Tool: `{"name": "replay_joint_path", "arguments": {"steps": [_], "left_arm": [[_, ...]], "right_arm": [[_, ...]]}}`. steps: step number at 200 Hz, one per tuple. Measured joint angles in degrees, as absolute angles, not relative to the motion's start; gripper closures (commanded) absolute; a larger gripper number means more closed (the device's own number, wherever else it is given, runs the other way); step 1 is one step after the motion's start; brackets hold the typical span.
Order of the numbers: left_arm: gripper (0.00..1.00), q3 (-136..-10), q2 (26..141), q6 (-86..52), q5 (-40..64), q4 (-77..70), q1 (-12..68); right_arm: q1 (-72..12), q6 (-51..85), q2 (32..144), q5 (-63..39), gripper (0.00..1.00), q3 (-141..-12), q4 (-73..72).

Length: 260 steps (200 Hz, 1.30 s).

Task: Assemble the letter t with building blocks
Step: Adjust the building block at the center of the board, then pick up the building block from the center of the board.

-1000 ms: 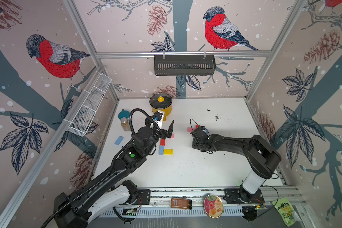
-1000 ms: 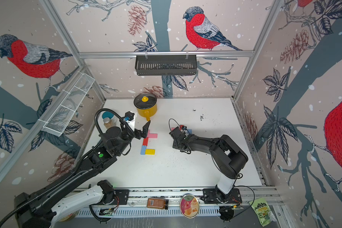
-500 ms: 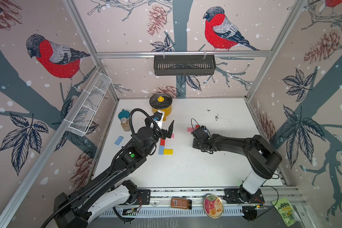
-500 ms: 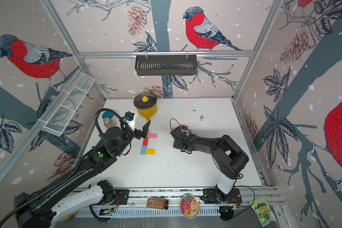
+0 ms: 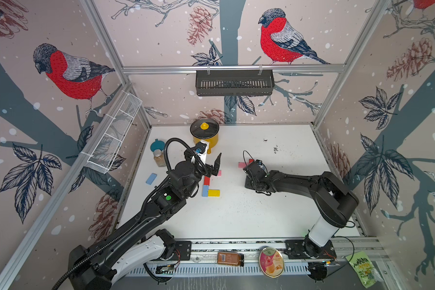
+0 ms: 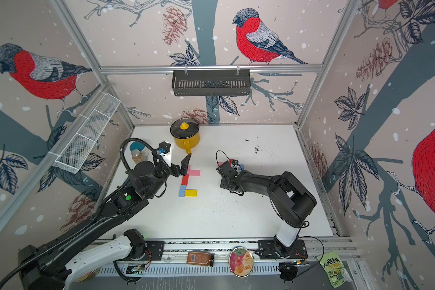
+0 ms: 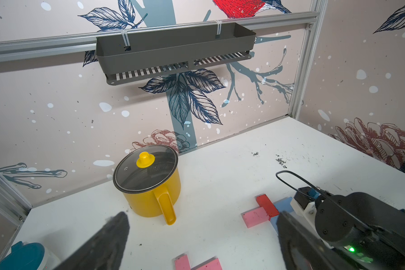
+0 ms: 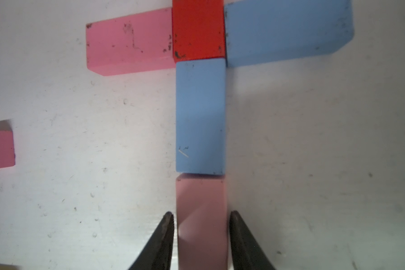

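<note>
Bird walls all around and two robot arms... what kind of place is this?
Probably a robot practice booth, not a home: two arms bolted to a rail, a white table boxed in by wallpapered panels, and toy blocks to train on.

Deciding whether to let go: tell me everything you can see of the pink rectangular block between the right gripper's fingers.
The pink rectangular block is matte and plain, perhaps painted wood, dulled by shadow. It lies flat on the white table, one end butted against the light blue block, in line with it. The right gripper straddles its long sides, black fingertips close on each; contact is unclear. Its other end leaves the wrist view.
</note>
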<state>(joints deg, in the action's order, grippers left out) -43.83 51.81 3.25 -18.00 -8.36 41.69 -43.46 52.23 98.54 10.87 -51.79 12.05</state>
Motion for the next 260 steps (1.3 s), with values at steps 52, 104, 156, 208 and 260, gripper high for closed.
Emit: {"name": "replay_joint_path", "arguments": {"steps": [52,104,156,208,260], "left_arm": [[0.02,-43.8,51.8,3.2,-18.0,-8.4,41.7],[0.02,-43.8,52.0,3.3,-18.0,-8.4,41.7],[0.02,-43.1,52.5,3.5,-19.6,-8.5,41.7],[0.02,-41.1,53.6,3.9,-21.8,-10.2,41.7],[0.03,-46.3,56.8,-0.2,-24.4,-5.5,41.7]], "right_arm": [[-43.5,52.2,98.3,10.9,0.51,-51.9,12.5],[-43.6,50.1,92.0,9.5,0.24,-51.9,14.7],[-43.7,43.7,78.4,8.7,0.0,-51.8,12.9],[-38.4,37.8,59.7,6.9,0.0,-46.1,12.9],[-29.7,34.3,45.9,-1.8,0.0,-38.4,12.9]]}}
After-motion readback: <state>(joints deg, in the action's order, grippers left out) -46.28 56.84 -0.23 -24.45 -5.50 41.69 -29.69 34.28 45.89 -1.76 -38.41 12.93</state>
